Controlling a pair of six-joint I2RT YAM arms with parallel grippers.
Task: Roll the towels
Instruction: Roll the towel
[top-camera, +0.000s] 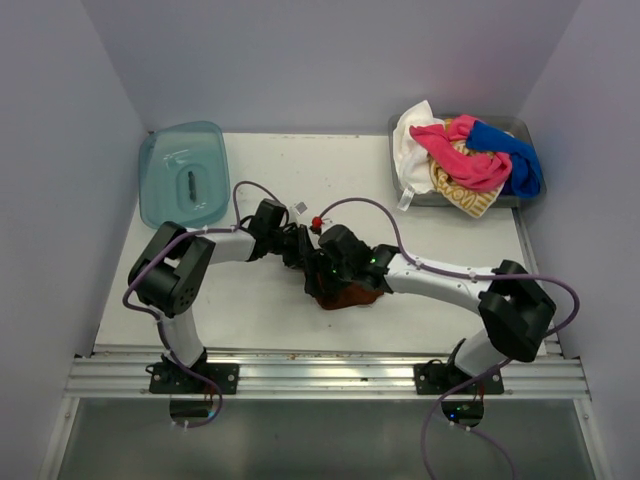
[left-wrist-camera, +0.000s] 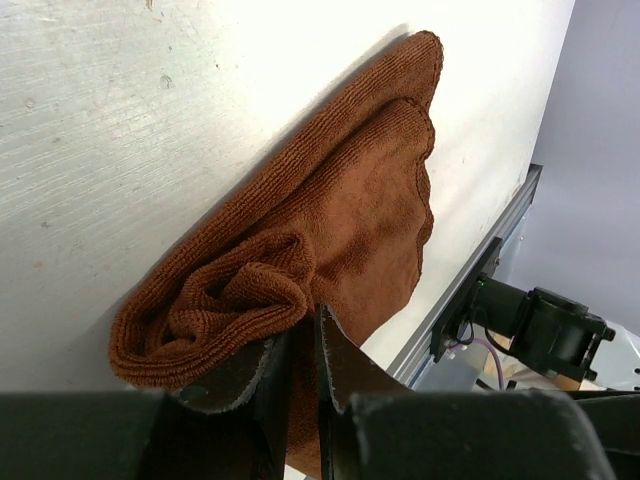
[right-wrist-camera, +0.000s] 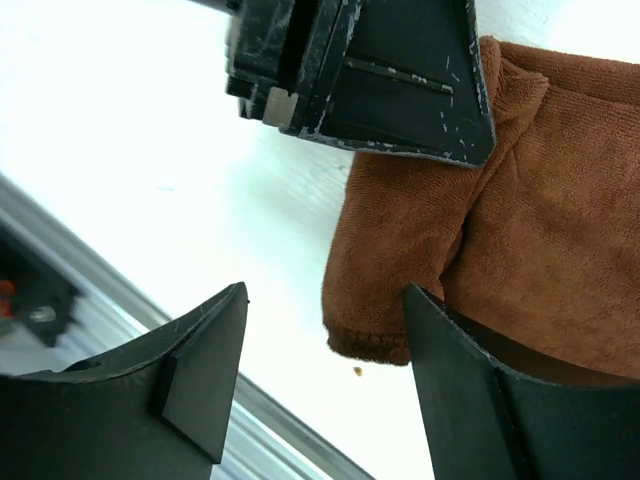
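Note:
A rust-brown towel (top-camera: 350, 295) lies bunched at the middle of the table, one end loosely rolled (left-wrist-camera: 330, 200). My left gripper (top-camera: 298, 252) reaches it from the left. Its jaws (left-wrist-camera: 305, 320) are nearly together, pinching a fold of the brown cloth beside the rolled end. My right gripper (top-camera: 325, 270) hangs over the same towel (right-wrist-camera: 540, 220) and is open (right-wrist-camera: 325, 290). A hemmed corner of the cloth hangs between its fingers without being gripped. More towels, pink (top-camera: 460, 160), blue (top-camera: 515, 160), white (top-camera: 410, 140) and yellow-striped (top-camera: 465, 195), are heaped at the back right.
The heap sits in a grey tray (top-camera: 520, 125). A translucent teal plastic tray (top-camera: 183, 172) stands at the back left. An aluminium rail (top-camera: 320, 375) runs along the near table edge, close to the brown towel. Walls close in on three sides.

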